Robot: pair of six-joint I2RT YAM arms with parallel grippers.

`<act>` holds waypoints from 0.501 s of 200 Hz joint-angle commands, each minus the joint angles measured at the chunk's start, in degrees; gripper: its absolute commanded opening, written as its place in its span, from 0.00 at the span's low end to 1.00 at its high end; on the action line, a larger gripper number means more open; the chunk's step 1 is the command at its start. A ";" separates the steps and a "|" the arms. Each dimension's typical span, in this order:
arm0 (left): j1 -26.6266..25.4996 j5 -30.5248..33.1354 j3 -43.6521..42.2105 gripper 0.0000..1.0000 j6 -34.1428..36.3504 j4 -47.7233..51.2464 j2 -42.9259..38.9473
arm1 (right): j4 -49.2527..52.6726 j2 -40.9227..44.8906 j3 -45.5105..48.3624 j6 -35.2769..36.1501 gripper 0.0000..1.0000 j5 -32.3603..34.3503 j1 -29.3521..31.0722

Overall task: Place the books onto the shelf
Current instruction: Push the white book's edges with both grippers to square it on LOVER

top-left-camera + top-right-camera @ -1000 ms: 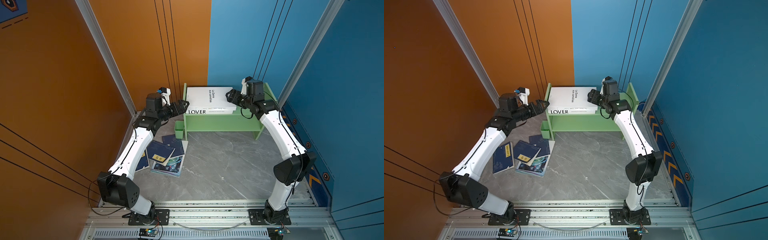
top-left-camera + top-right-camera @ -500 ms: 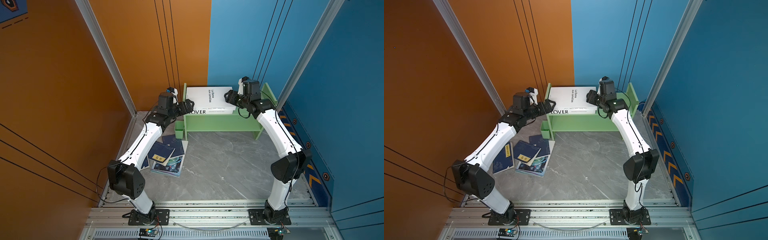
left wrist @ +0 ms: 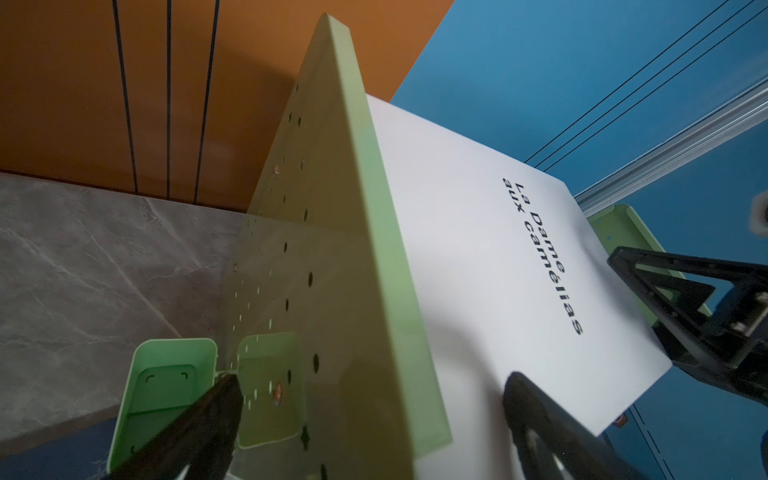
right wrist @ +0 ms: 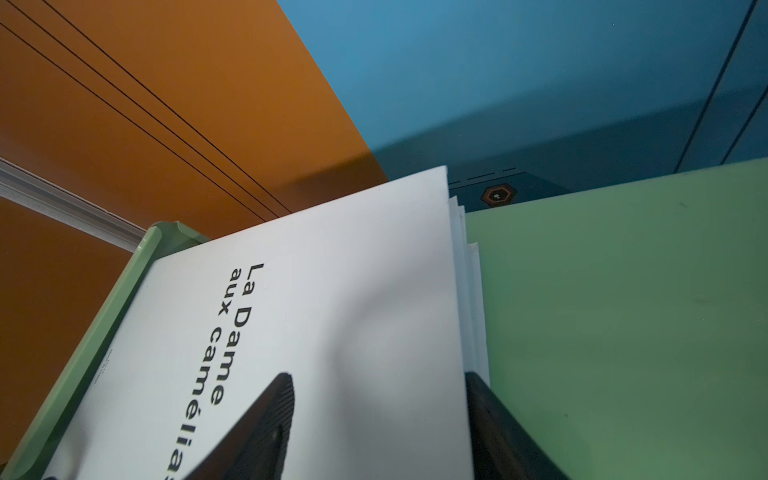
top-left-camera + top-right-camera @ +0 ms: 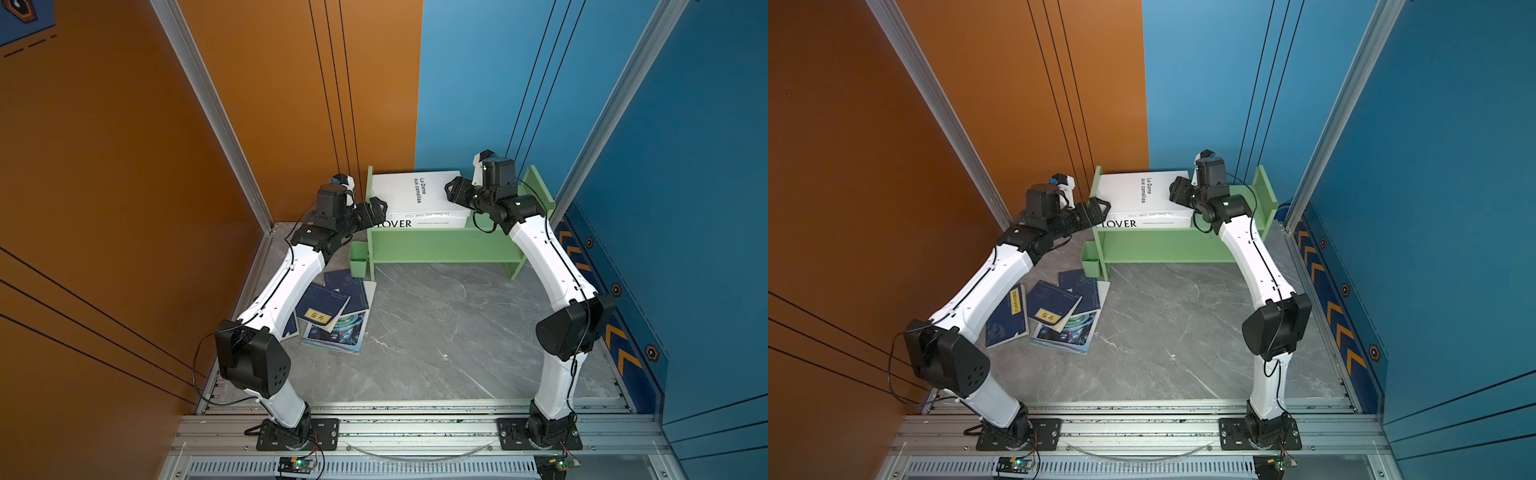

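The 2 large white books (image 5: 1125, 201) are stacked flat on the top tier of the light-green shelf (image 5: 436, 249), close against its left side panel (image 3: 332, 208). The step in hand looks like settling this stack. The left gripper (image 5: 377, 210) stands wide open astride that panel, 1 finger outside by the little green cup (image 5: 358, 259), holding nothing. The right gripper (image 5: 451, 192) straddles the upper book's (image 5: 399, 195) right edge, 1 finger over the cover; I cannot tell whether it clamps.

Next, I judge, both arms must back away and go for the thin navy books (image 5: 322, 301) and the teal magazine (image 5: 338, 334), which lie overlapped on the bench (image 5: 436, 340) by the shelf's left foot.

The upper cover reads "La Dame aux camélias"; the lower book's (image 5: 432, 224) spine reads "LOVER". The yellow labels (image 5: 1047, 316) are too small to read.
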State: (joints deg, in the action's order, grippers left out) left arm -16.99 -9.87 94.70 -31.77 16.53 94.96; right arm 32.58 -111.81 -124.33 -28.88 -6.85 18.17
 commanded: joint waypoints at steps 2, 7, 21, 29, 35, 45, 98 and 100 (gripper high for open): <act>-0.50 -0.48 2.07 0.99 -0.08 -0.48 0.98 | 0.82 -0.63 -1.53 0.39 0.68 -1.70 0.98; -0.44 -0.50 2.15 0.99 -0.05 -0.54 1.00 | 0.91 -0.61 -1.53 0.41 0.69 -1.67 1.04; -0.45 -0.79 2.41 0.99 -0.05 -0.68 0.94 | 0.91 -0.74 -1.53 0.41 0.71 -1.65 1.01; -0.44 -0.92 2.59 0.99 0.07 -0.73 0.98 | 1.01 -0.69 -1.53 0.41 0.71 -1.66 0.99; -0.47 -0.98 2.67 0.99 0.04 -0.80 0.86 | 1.08 -0.65 -1.53 0.33 0.72 -1.65 0.99; -0.47 -1.03 2.78 0.99 0.12 -0.80 0.84 | 1.17 -0.54 -1.45 0.32 0.72 -1.54 0.99; -0.19 -2.99 2.78 0.98 1.24 -1.71 0.03 | 2.30 0.63 -1.09 0.67 0.75 -0.47 0.56; -0.16 -3.17 2.78 0.98 1.37 -1.80 -0.04 | 2.42 0.74 -1.09 0.74 0.76 -0.34 0.48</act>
State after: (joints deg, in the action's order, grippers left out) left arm -16.99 -10.72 95.39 -31.88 16.32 95.39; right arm 32.58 -111.83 -124.36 -28.86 -7.05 18.37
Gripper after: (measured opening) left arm 0.984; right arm 0.742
